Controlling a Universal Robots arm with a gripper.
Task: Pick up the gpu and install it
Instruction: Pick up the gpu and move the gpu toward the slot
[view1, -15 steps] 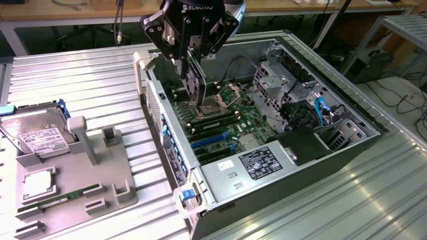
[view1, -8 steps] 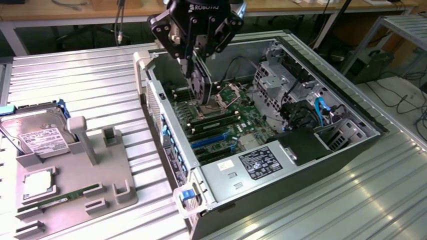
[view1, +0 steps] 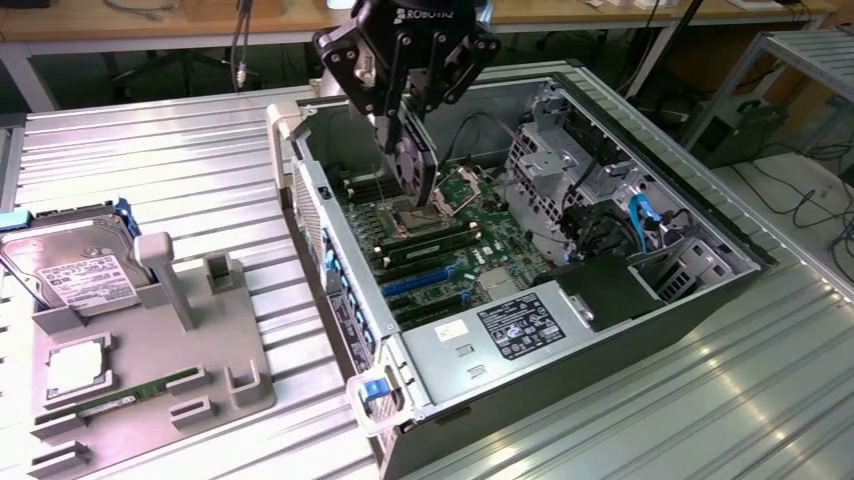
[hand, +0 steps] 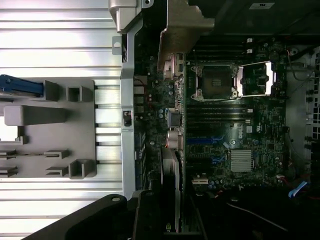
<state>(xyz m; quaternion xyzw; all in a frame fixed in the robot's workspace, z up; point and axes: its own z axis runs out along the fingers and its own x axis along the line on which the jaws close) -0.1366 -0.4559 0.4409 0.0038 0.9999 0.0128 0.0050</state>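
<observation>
I am gripping the thin, dark, flat gpu (view1: 424, 185), gripper (view1: 407, 150) clenched on it, above the green motherboard (view1: 494, 240) in the open grey metal case (view1: 310, 200).

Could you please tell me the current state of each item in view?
gpu: gripped, hanging upright above the motherboard, not seated.
gripper: shut on the gpu.
computer case: side panel off, interior exposed.
CPU socket: retention frame flipped open.
hard drive: resting in the fixture.

Shiny ribbed metal table (view1: 160, 170), matt plastic tray (view1: 200, 385), bare metal case (view1: 451, 348), matt dark gpu (view1: 416, 172)
</observation>
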